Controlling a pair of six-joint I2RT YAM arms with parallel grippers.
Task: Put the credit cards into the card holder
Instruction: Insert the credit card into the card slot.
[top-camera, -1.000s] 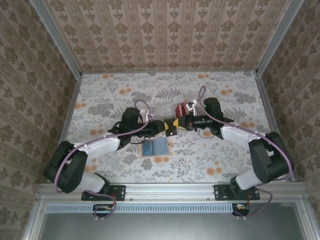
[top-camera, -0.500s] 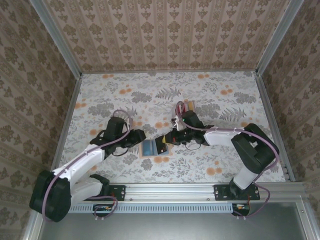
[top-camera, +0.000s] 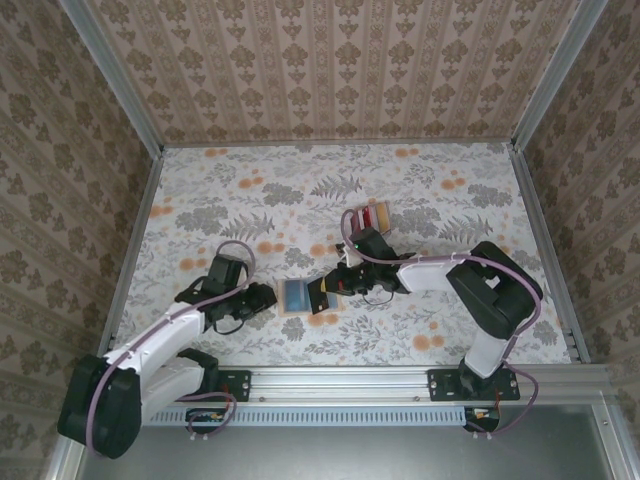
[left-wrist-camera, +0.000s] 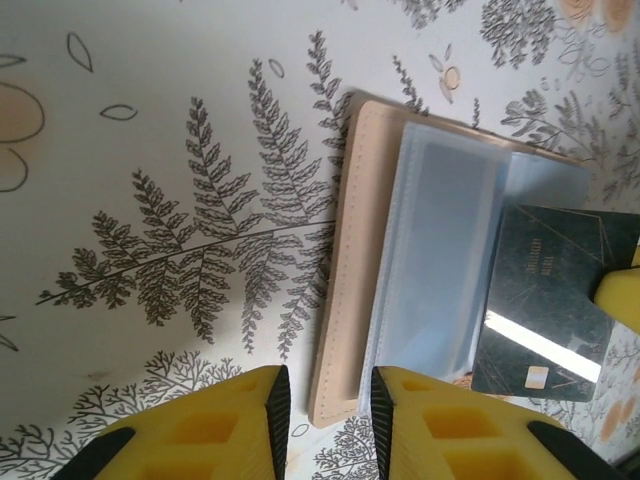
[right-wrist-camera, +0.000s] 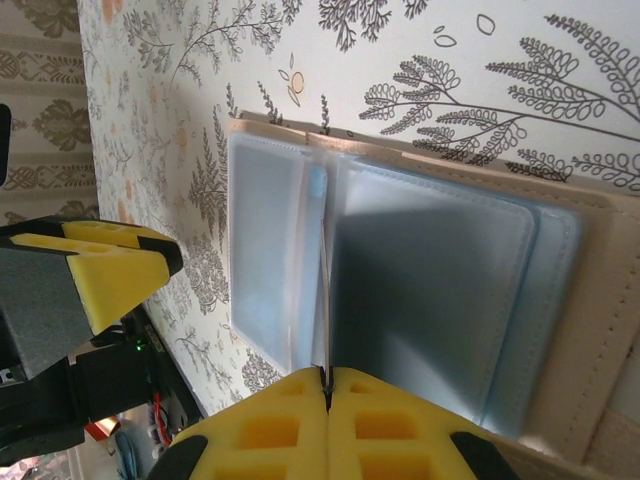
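We hold a dark card at the open card holder

Our right tool (right-wrist-camera: 327, 380) is pinched shut on the dark card (left-wrist-camera: 548, 305), which overlaps the middle of the card holder (left-wrist-camera: 440, 230); it lies open, light-blue side up, near the middle of the surface (top-camera: 200, 190). Our left tool (left-wrist-camera: 326, 395) sits just left of it, fingers a narrow gap apart, gripping nothing. The remaining credit cards (top-camera: 368, 215) lie farther back, to the right

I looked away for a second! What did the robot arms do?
The left gripper pulled back leftward, empty. The right gripper came down, bringing a dark card to the open card holder. The holder and the spare cards stayed put.
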